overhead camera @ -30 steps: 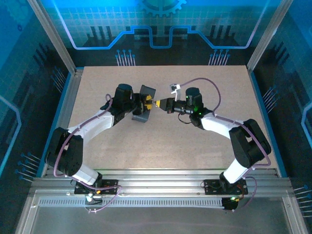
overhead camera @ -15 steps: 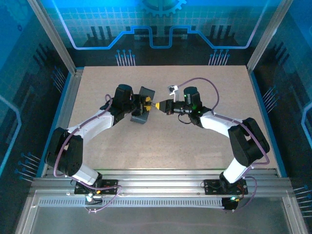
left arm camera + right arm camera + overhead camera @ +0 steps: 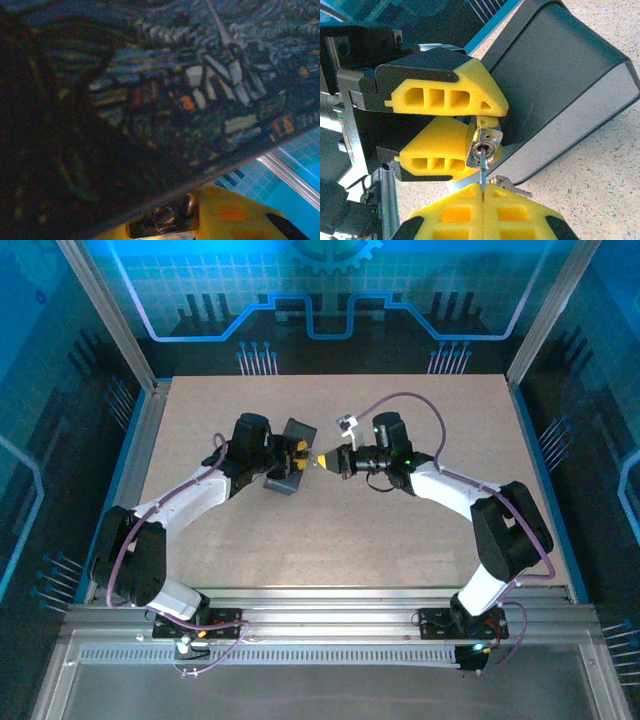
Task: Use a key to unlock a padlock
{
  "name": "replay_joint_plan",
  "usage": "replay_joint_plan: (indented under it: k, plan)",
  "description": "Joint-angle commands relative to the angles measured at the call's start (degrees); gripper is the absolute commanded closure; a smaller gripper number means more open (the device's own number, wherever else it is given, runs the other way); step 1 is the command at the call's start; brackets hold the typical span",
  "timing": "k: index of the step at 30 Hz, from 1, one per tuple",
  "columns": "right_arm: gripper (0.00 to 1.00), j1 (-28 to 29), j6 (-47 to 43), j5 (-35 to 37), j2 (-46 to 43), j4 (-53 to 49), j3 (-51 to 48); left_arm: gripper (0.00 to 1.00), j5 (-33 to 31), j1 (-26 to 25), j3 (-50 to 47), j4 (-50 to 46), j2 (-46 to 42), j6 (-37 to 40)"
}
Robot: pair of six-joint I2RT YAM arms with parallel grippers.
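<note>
Top external: high at near edge, looking down on whole table (image 3: 400, 540). Left wrist: pressed up against patterned box (image 3: 175, 100), blurred. Right wrist: close-in, facing left gripper (image 3: 487, 122), padlock (image 3: 482, 145), same box

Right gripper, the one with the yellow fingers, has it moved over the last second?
Yes. In the top view the yellow-fingered right gripper has shifted slightly toward the table's near edge; its wrist has turned a little.
</note>
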Motion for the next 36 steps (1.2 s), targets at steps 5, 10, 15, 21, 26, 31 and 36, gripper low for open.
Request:
replay_joint_plan:
  k: [5, 10, 15, 21, 26, 31, 36]
  plan:
    - [1.00, 4.2, -4.5, -1.3, -0.7, -3.6, 1.6, 0.99, 6.1, -0.8, 5.3, 0.4, -2.6, 5.4]
    - [1.00, 5.1, -6.4, 0.5, -1.2, -5.7, 2.2, 1.00, 6.1, -0.7, 5.5, -1.6, -2.7, 7.2]
    - [1.00, 5.6, -6.7, -0.6, -1.2, -6.3, 2.7, 1.00, 5.7, -0.3, 5.5, -2.9, -2.6, 9.2]
    - [1.00, 5.4, -4.7, -2.6, -0.1, -5.9, 3.0, 1.00, 6.0, -0.2, 6.9, -4.3, -1.6, 12.7]
    - [1.00, 4.9, 0.7, -5.0, 1.1, -2.3, 3.6, 1.00, 5.3, -0.1, 7.6, -6.4, -1.5, 15.3]
    - [1.00, 4.6, 4.5, -6.5, 1.8, 0.6, 3.5, 1.00, 5.0, 0.3, 6.8, -6.7, -1.8, 15.9]
    - [1.00, 4.4, 7.7, -6.9, 2.3, 1.6, 3.5, 1.00, 4.8, 0.5, 7.2, -7.9, -2.0, 17.3]
